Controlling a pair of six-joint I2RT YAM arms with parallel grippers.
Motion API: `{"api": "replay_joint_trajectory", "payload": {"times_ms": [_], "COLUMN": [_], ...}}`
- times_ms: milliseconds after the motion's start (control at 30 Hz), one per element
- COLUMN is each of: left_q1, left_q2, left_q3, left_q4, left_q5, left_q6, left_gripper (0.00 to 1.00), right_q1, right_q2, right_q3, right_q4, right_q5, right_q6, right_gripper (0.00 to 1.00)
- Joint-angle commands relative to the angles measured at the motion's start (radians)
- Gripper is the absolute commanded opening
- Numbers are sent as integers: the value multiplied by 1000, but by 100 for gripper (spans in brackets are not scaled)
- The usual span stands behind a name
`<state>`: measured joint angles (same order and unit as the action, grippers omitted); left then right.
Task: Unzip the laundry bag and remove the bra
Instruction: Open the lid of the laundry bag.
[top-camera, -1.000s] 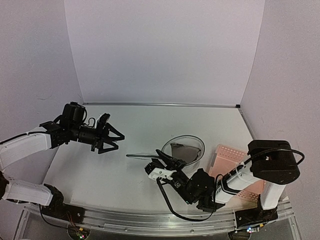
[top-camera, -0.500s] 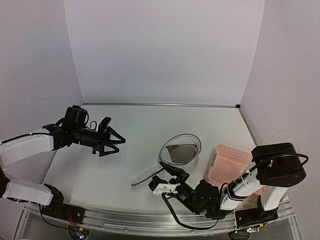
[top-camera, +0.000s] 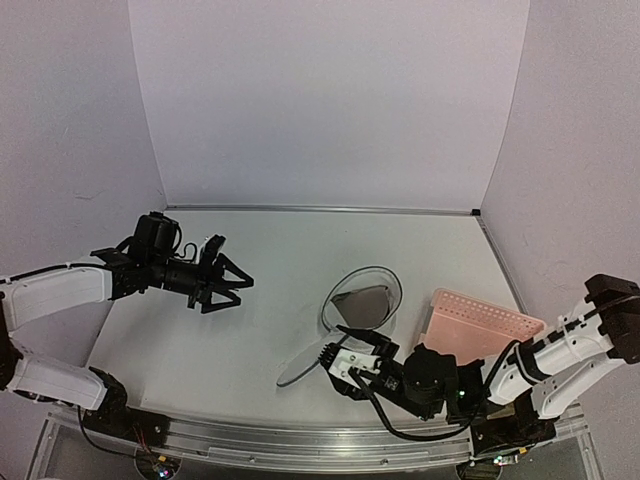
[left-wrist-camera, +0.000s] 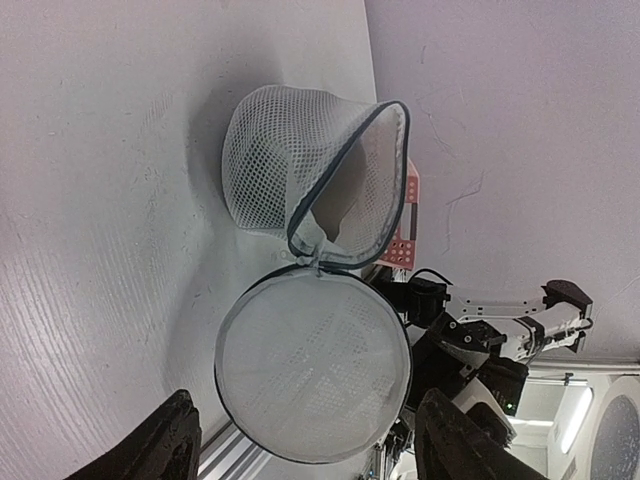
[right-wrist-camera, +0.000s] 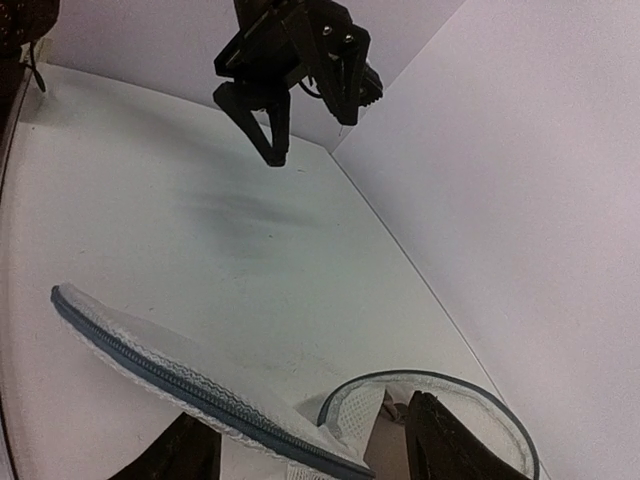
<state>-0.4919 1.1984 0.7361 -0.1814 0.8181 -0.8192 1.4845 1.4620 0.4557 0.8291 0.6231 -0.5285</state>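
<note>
Starting at the near edge of the desk (top-camera: 200, 350), the right hand (top-camera: 340, 352) hovers with its fingers spread wide. The circular mesh lid (top-camera: 303, 362) lies just at this hand. In the right wrist view its dark zipper rim crosses the gap between the fingers, unclamped. The lid joins the laundry bag (top-camera: 392, 305) at one point of the rim. The bag stands unzipped at 1 o'clock from the lid, its mouth gaping. The grey-brown bra (top-camera: 362, 302) sits inside the bag. A pink perforated basket (top-camera: 480, 325) lies near the bag, at 4 o'clock. The left hand (top-camera: 232, 290) hovers at 9 o'clock from the bag, well apart, fingers spread, holding nothing.
</note>
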Motion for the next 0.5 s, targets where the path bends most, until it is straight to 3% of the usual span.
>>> {"api": "replay_joint_trajectory", "payload": {"times_ms": [0, 467], "left_q1": [-5, -5], "left_q2": [8, 42], "left_q3": [8, 27], "left_q4": [50, 58], "left_q5": [29, 50], "left_q6": [13, 35], "left_gripper": [74, 74], "right_q1": [3, -2], "right_q2": [-107, -299], "right_q3": [8, 124], "right_q4": [-245, -884], "right_q5": [-39, -135], "right_q6": [129, 335], "right_gripper": [65, 73]}}
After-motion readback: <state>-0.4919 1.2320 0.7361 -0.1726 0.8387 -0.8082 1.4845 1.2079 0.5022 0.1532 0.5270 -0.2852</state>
